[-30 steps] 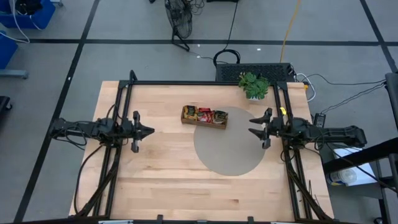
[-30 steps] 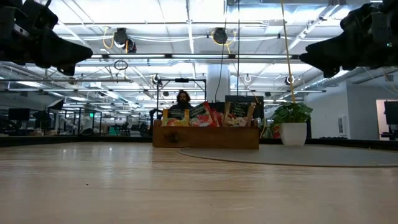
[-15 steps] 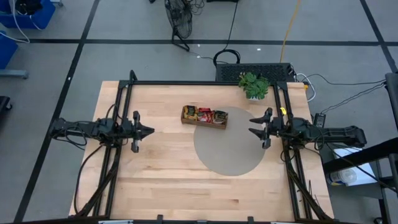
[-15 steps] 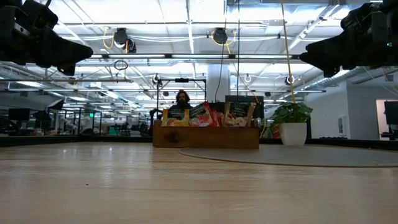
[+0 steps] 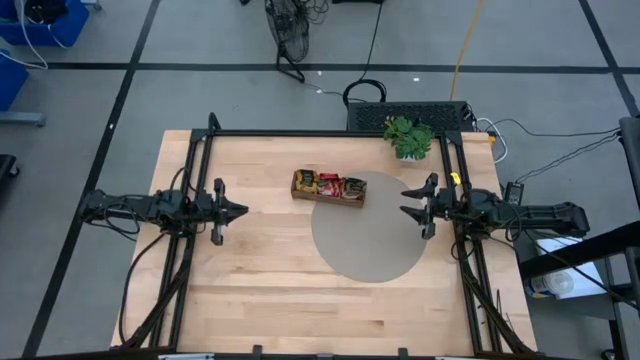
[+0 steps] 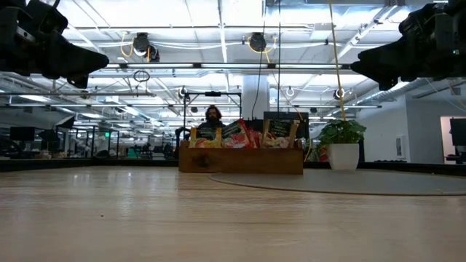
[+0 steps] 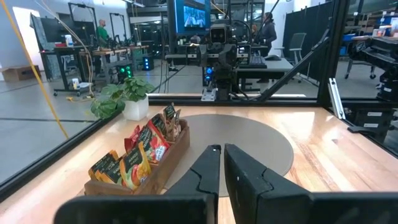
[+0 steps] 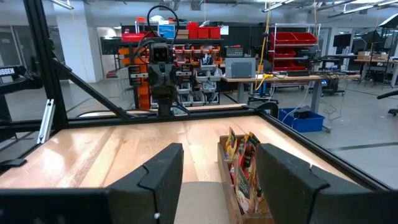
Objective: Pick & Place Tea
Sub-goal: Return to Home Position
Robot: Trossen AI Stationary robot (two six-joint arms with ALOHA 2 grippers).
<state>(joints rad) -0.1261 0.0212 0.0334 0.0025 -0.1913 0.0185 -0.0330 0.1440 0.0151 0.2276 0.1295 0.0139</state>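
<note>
The tea sachets (image 5: 329, 184), red, yellow and green, stand upright in a long brown wooden tray (image 5: 328, 196) at the far middle of the table, its right end on a grey round mat (image 5: 368, 228). They show too in the left wrist view (image 7: 143, 149), the right wrist view (image 8: 244, 163) and the low view (image 6: 240, 136). My left gripper (image 5: 243, 211) hovers shut at the table's left, pointing level toward the middle. My right gripper (image 5: 403, 201) hovers open at the table's right, facing the tray.
A small green potted plant (image 5: 409, 136) stands at the far right corner. Black frame rails (image 5: 190, 190) run along both sides of the table. Bare wood lies in front of the mat toward the near edge (image 5: 300, 300).
</note>
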